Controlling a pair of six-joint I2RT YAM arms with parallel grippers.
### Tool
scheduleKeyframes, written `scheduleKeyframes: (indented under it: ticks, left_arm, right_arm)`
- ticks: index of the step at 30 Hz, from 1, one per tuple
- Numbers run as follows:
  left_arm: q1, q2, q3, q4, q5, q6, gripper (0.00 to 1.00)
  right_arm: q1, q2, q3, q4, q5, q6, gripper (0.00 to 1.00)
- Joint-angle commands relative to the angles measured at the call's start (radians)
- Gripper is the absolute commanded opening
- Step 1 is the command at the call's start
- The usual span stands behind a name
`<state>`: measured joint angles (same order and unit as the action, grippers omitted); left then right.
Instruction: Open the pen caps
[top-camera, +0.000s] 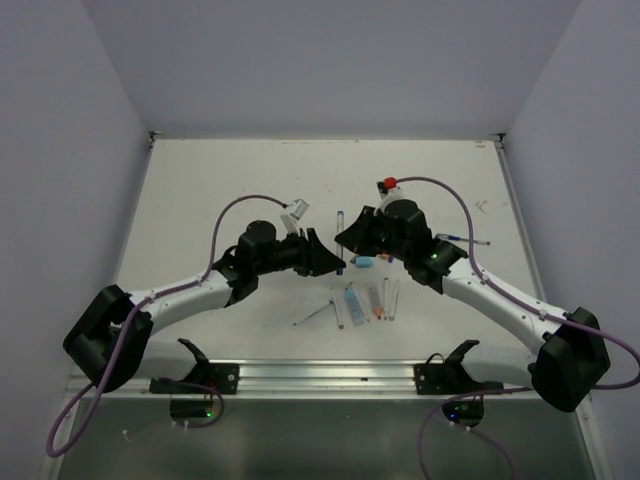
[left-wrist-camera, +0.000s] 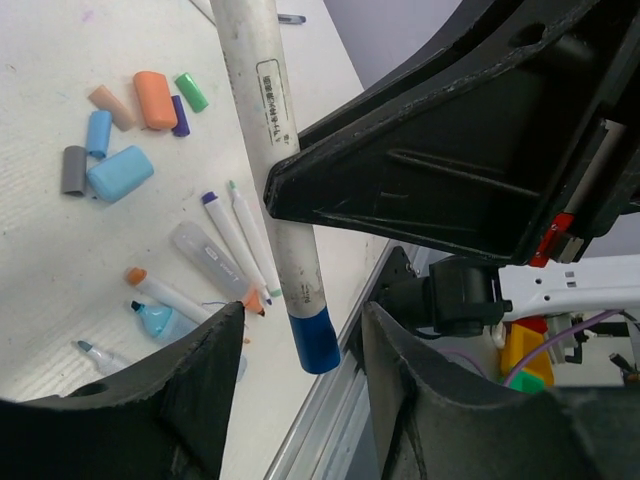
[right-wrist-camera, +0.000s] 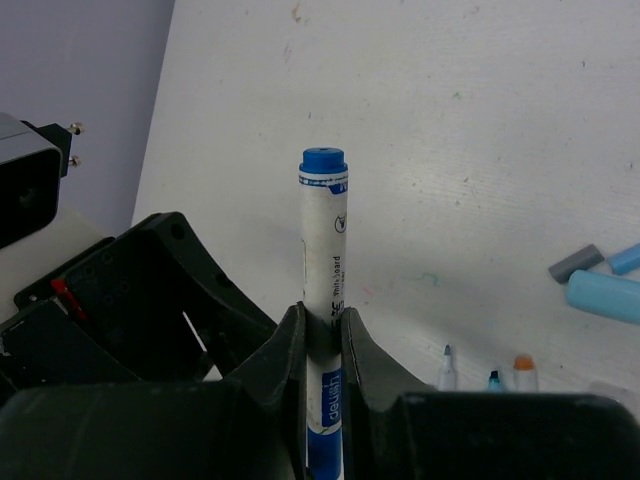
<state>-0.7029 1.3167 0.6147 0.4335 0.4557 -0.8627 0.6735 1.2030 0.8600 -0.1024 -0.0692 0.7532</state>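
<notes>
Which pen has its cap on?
The white marker pinched in the right end effector: a dark blue cap covers its end. The other pens lying on the table show bare coloured tips.

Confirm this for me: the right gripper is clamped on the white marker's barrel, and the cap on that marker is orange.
Wrong in one respect: the cap is dark blue, not orange, as the left wrist view shows. The rest holds: the right gripper is clamped on the barrel of the white marker.
</notes>
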Motion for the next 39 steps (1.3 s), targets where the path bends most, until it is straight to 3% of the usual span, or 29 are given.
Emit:
scheduleKeyframes:
  ticks: [1, 7, 9, 13, 19, 23, 27, 32, 34, 38, 39]
  left_arm:
    - [-0.013, 0.009, 0.000, 0.063, -0.022, -0.012, 0.52]
    - [-0.023, 0.019, -0.003, 0.062, -0.014, -0.015, 0.49]
    - [-0.026, 0.024, -0.004, 0.063, -0.014, -0.016, 0.43]
    - [-0.026, 0.027, -0.003, 0.067, -0.008, -0.015, 0.31]
    - [-0.026, 0.036, 0.005, 0.065, 0.001, -0.009, 0.00]
    - [-0.026, 0.029, 0.014, 0.031, -0.009, 0.011, 0.00]
    - [-0.026, 0.024, 0.023, 0.024, -0.014, 0.021, 0.00]
    - [-0.026, 0.019, 0.028, 0.019, -0.012, 0.031, 0.00]
    - [-0.026, 0.016, 0.026, 0.010, -0.017, 0.040, 0.00]
    - [-0.027, 0.003, 0.011, -0.051, -0.081, 0.073, 0.00]
    - [-0.032, -0.004, 0.000, -0.096, -0.113, 0.082, 0.00]
  right_arm:
    - [0.009, -0.025, -0.010, 0.067, 0.028, 0.038, 0.00]
    - [0.009, -0.040, -0.015, 0.078, 0.051, 0.044, 0.00]
    - [0.012, -0.037, -0.013, 0.079, 0.051, 0.046, 0.00]
    - [0.017, -0.036, -0.018, 0.087, 0.055, 0.051, 0.00]
    - [0.023, -0.016, -0.013, 0.086, 0.032, 0.037, 0.01]
    - [0.024, 0.004, -0.012, 0.075, 0.003, 0.018, 0.29]
    - [0.028, 0.035, -0.013, 0.079, -0.020, 0.015, 0.33]
    - [0.035, 0.081, -0.006, 0.093, -0.041, 0.017, 0.15]
    - [0.037, 0.093, 0.005, 0.093, -0.035, 0.017, 0.00]
    - [0.037, 0.101, 0.036, 0.066, 0.069, 0.054, 0.00]
    - [0.037, 0.118, 0.083, -0.004, 0.168, 0.087, 0.00]
